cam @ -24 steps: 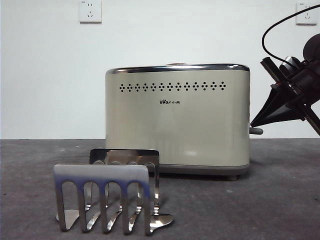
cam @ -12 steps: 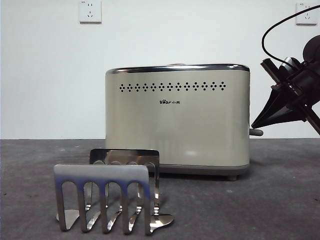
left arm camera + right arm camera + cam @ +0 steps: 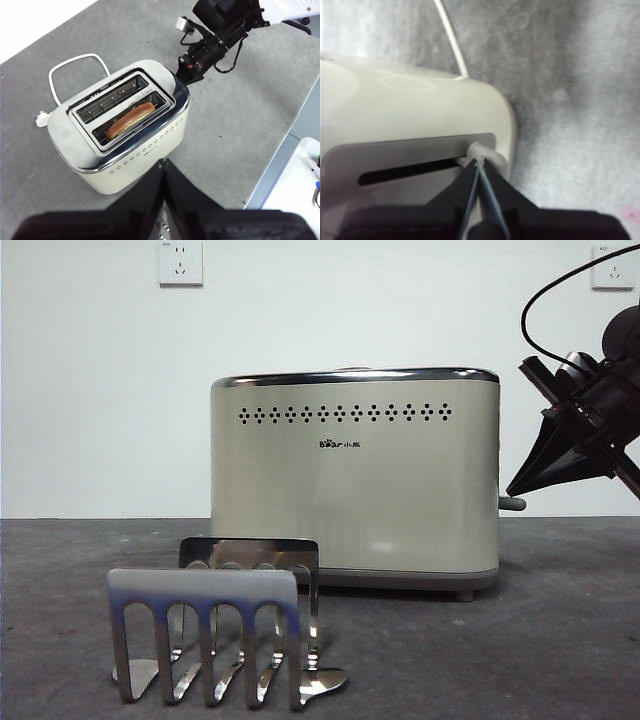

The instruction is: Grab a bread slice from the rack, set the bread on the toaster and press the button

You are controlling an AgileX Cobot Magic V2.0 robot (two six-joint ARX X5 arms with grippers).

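Right wrist view: right gripper [image 3: 479, 162] jaws closed to a point, tip touching the button [image 3: 485, 154] at the toaster's [image 3: 410, 110] narrow end, slot running lengthwise beside it; bread [image 3: 131, 120] already in toaster; left gripper [image 3: 164, 172] closed, waiting above.

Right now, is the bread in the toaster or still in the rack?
In the toaster: the slice of bread sits in one slot. The rack holds nothing.

One toaster [image 3: 355, 480], one rack [image 3: 215, 630], one bread slice [image 3: 131, 120] — two wall sockets [image 3: 180, 262].
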